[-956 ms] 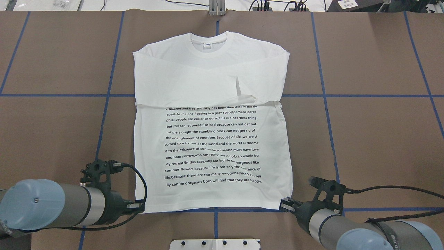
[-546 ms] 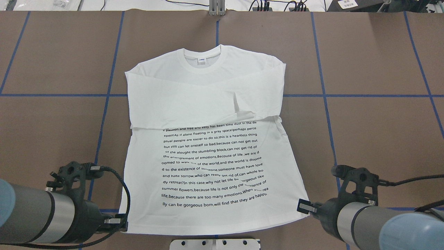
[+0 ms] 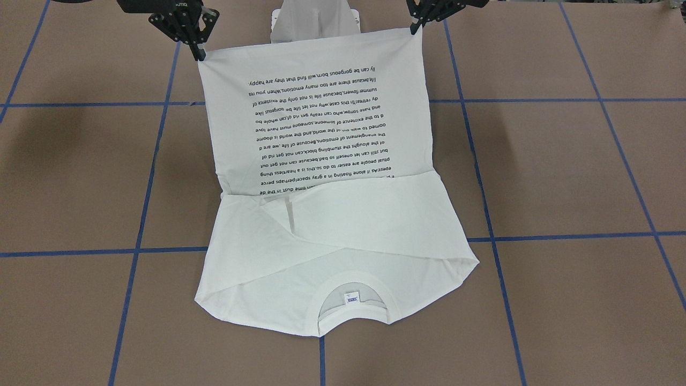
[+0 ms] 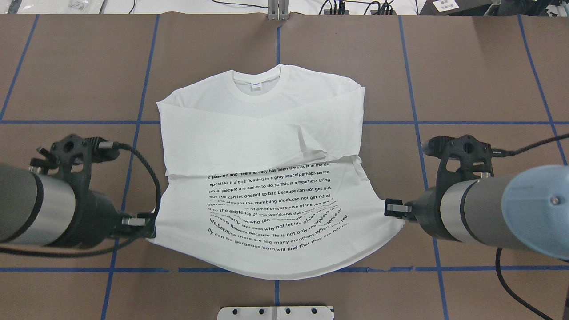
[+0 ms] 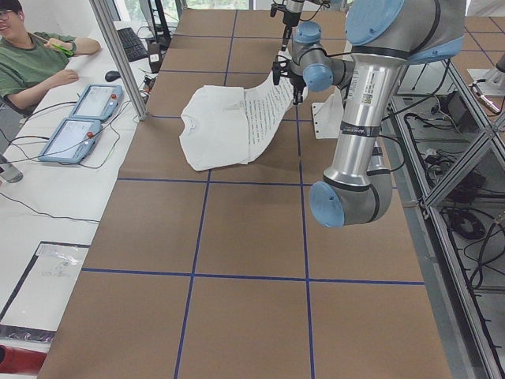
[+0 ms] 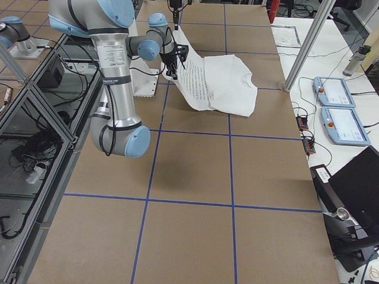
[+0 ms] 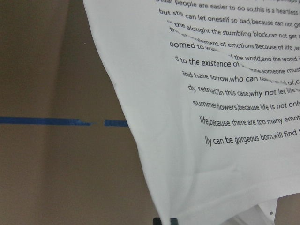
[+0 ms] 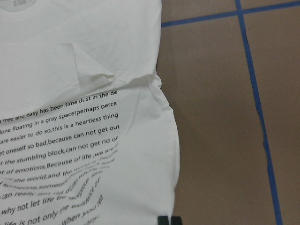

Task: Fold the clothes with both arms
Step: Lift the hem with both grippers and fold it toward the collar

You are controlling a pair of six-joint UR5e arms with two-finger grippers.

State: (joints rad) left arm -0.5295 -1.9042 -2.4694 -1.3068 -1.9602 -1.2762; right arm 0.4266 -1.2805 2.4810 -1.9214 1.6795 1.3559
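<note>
I work in a robotics lab, not a home. My left arm [image 5: 371, 103], silver-grey tubes with light blue joint caps, stands at a wide brown paper-covered table [image 4: 480, 66] marked into squares by blue tape lines [image 4: 489, 122]. Alongside, a white bench [image 5: 79, 181] carries two grey touch-screen control pendants with red buttons [image 5: 69, 139] and a black keyboard [image 5: 132, 43], with a person in a green shirt [image 5: 24, 67] seated there. An upright aluminium post [image 5: 118, 55] rises at the table's edge. Black cable coils [image 6: 35, 142] lie under the frame beside me.
</note>
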